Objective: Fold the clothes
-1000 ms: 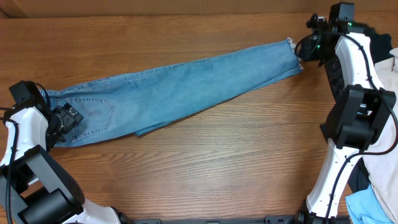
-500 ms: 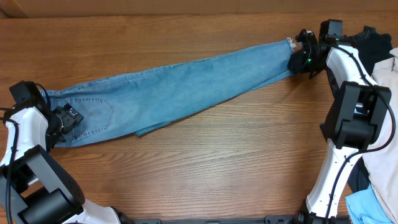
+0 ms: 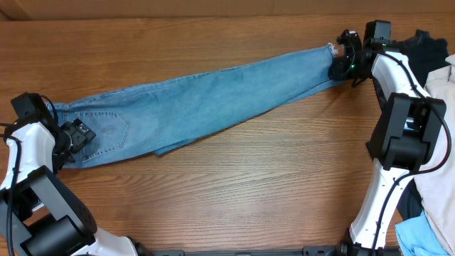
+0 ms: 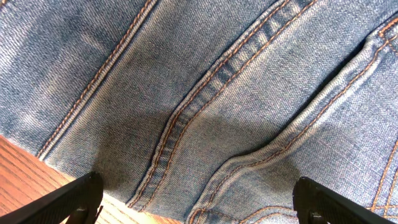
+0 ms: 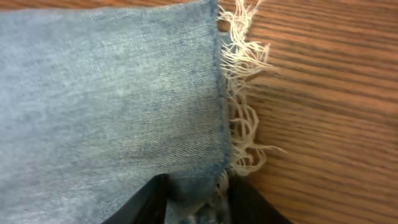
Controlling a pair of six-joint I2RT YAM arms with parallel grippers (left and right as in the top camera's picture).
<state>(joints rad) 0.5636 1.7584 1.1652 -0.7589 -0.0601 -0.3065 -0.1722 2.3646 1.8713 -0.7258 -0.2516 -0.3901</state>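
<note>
A pair of faded light blue denim jeans [image 3: 206, 103] lies stretched across the brown wooden tabletop [image 3: 256, 185]. The waist end is near the left edge and the leg runs up towards the far right corner. The left gripper [image 3: 77, 135] sits over the waist end, just beside the stitched back pocket [image 3: 106, 128]. In its own camera its black fingers [image 4: 78, 198] are spread wide apart with seamed denim between them. The right gripper [image 3: 343, 62] is at the leg's frayed hem [image 5: 239, 112]. Its two fingers [image 5: 149, 200] stand close together, closing around the hem corner, with white threads trailing onto the wood. A cream cloth [image 3: 439, 181] and a dark garment [image 3: 428, 44] are heaped at the right edge.
</note>
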